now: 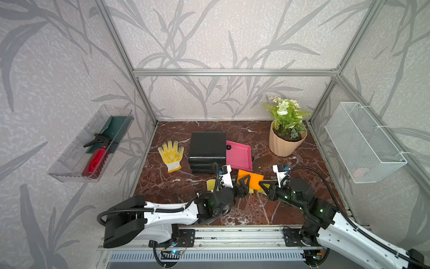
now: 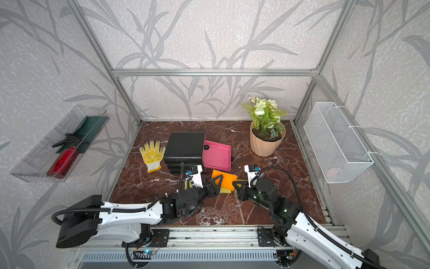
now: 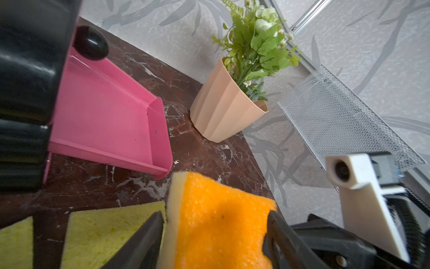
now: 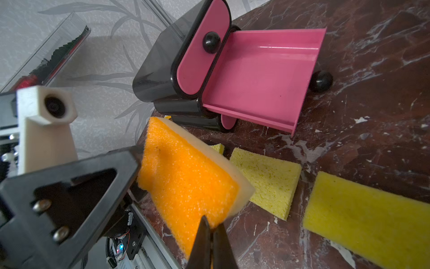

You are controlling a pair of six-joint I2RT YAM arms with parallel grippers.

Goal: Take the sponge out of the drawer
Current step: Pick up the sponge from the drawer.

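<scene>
while right pincer (image 4: 210, 223) pinches sponge (image 4: 186, 181) end, left pincer (image 1: 243, 184) wide; long axis left-right.

The brown marble tabletop (image 1: 232, 130) carries 1 yellow glove (image 1: 171, 154), 1 black drawer unit (image 1: 207, 146) with 1 pink drawer (image 1: 238, 154) pulled out, 1 potted plant (image 1: 285, 145) and flat yellow sponge pieces (image 4: 267, 181).

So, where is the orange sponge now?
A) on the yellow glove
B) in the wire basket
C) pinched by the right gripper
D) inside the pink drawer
C: the right gripper is shut on a corner of the orange sponge, and the pulled-out pink drawer holds nothing.
</scene>
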